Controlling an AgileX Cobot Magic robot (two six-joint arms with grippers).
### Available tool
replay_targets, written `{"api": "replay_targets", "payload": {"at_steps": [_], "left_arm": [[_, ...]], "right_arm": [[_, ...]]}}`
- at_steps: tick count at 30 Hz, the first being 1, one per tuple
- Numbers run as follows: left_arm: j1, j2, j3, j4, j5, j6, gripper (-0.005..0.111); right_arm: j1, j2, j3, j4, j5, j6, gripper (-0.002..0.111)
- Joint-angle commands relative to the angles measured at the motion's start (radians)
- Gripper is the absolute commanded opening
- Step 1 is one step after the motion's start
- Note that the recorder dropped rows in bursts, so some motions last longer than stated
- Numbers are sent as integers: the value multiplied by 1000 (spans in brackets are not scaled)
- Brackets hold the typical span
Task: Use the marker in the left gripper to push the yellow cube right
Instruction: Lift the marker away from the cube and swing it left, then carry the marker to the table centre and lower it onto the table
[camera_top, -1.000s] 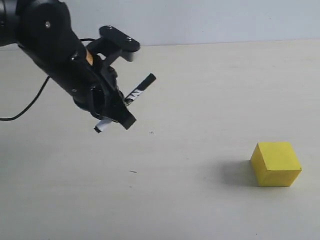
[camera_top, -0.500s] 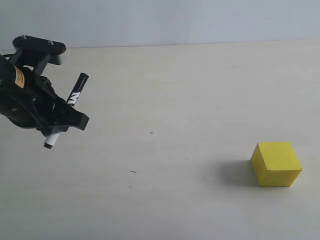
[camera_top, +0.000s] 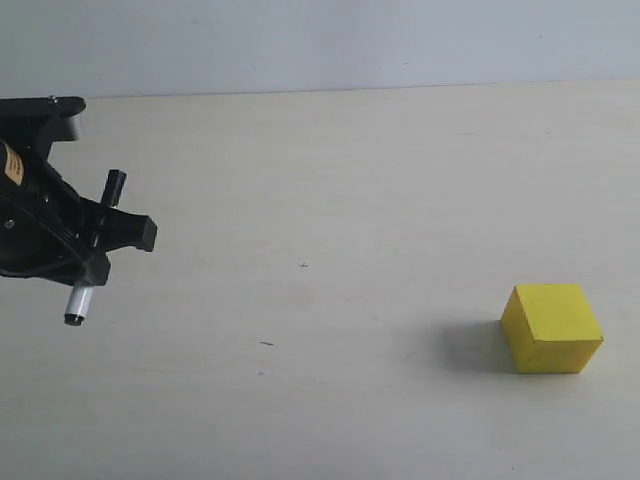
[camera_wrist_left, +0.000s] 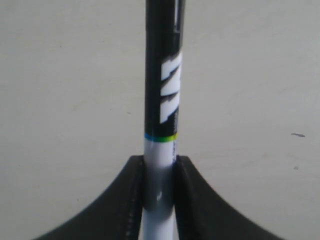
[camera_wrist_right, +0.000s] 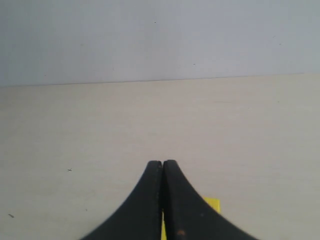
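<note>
The yellow cube (camera_top: 551, 327) rests on the pale table (camera_top: 330, 180) at the lower right of the exterior view. Far from it, at the left edge, my left gripper (camera_top: 105, 245) is shut on the marker (camera_top: 79, 299), which hangs steeply with its white end down and its black cap up. The left wrist view shows both black fingers clamping the white barrel of the marker (camera_wrist_left: 164, 100), left gripper (camera_wrist_left: 159, 162). My right gripper (camera_wrist_right: 162, 163) is shut and empty, with a corner of the cube (camera_wrist_right: 213, 204) peeking out behind its fingers. The right arm is outside the exterior view.
A pale wall rises behind the table's far edge (camera_top: 400, 88). Small dark specks (camera_top: 265, 343) mark the tabletop between the left gripper and the cube.
My left arm has swung far to the left with the marker, away from the cube, and the marker now stands steeper. The cube has not moved.
</note>
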Motion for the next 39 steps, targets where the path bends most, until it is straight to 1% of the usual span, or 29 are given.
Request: {"api": "replay_targets", "payload": {"at_steps": [1, 3, 5, 7, 9, 13, 16, 19, 24, 28, 31, 39], "left_arm": [[2, -8, 63, 73, -35, -152, 0], [2, -8, 89, 59, -89, -164, 0], [-3, -4, 96, -2, -141, -155, 0], [-27, 11, 92, -50, -176, -131, 0], [-67, 45, 75, -72, -212, -126, 0], [-147, 164, -6, -82, -220, -157, 0], [-209, 268, -93, -82, -202, -166, 0], [-248, 365, -198, -82, -163, -178, 0], [-276, 470, -326, -119, -135, -187, 0], [-290, 523, -399, -124, -124, -181, 0], [-299, 552, -426, -140, -122, -182, 0], [-301, 615, -430, -195, -110, -212, 0]], "right_arm": [[1, -5, 4, -1, -7, -4, 0], [1, -5, 4, -1, -7, -4, 0], [1, -5, 4, -1, -7, -4, 0], [1, -5, 4, -1, -7, -4, 0], [1, -5, 4, -1, -7, -4, 0], [1, -5, 4, -1, -7, -4, 0], [1, -5, 4, -1, -7, -4, 0], [1, -5, 4, -1, -7, -4, 0], [1, -5, 4, -1, -7, -4, 0], [1, -5, 4, -1, -7, -4, 0], [1, -5, 4, -1, -7, -4, 0], [1, -5, 4, -1, -7, -4, 0]]}}
